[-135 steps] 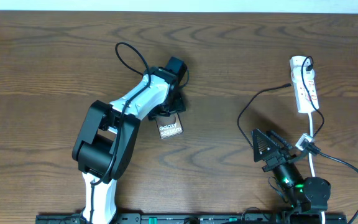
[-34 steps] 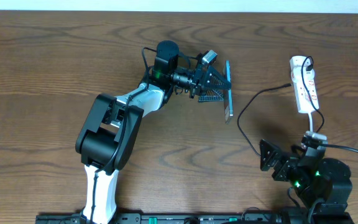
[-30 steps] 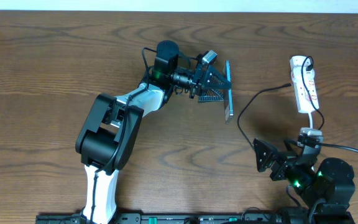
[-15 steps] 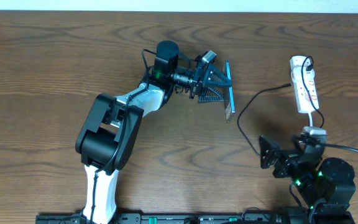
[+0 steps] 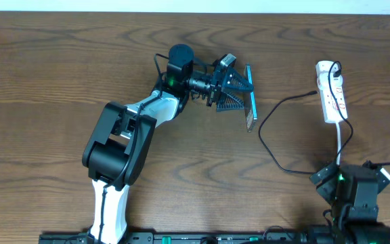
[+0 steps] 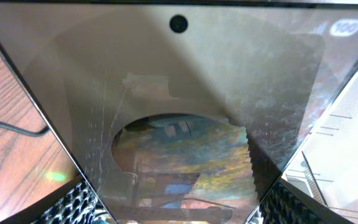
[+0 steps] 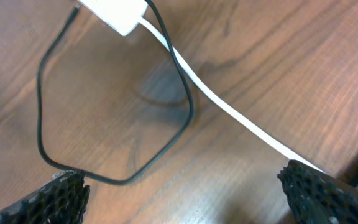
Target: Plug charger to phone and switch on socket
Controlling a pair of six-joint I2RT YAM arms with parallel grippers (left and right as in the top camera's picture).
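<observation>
My left gripper point(image 5: 244, 91) is shut on the phone point(image 5: 251, 112), which it holds on edge above the table's back middle. In the left wrist view the phone's glossy screen point(image 6: 179, 93) fills the picture between the two mesh fingers point(image 6: 73, 202). The charger's thin black cable point(image 5: 266, 146) loops over the wood, and its plug tip point(image 5: 316, 93) lies free beside the socket point(image 5: 332, 91). My right gripper point(image 7: 194, 199) is open and empty, pointing down at the table above the cable loop point(image 7: 42, 134). The socket's end point(image 7: 114, 12) shows at the top of that view.
The socket's white cord point(image 7: 229, 112) runs diagonally across the wood under the right gripper and down to the right arm point(image 5: 354, 196) at the front right edge. The left arm's base point(image 5: 130, 239) stands at the front left.
The phone lay flat on the table under the left gripper; now it is lifted and held on edge. Over the last second the right arm drew back and tipped its gripper downward.
</observation>
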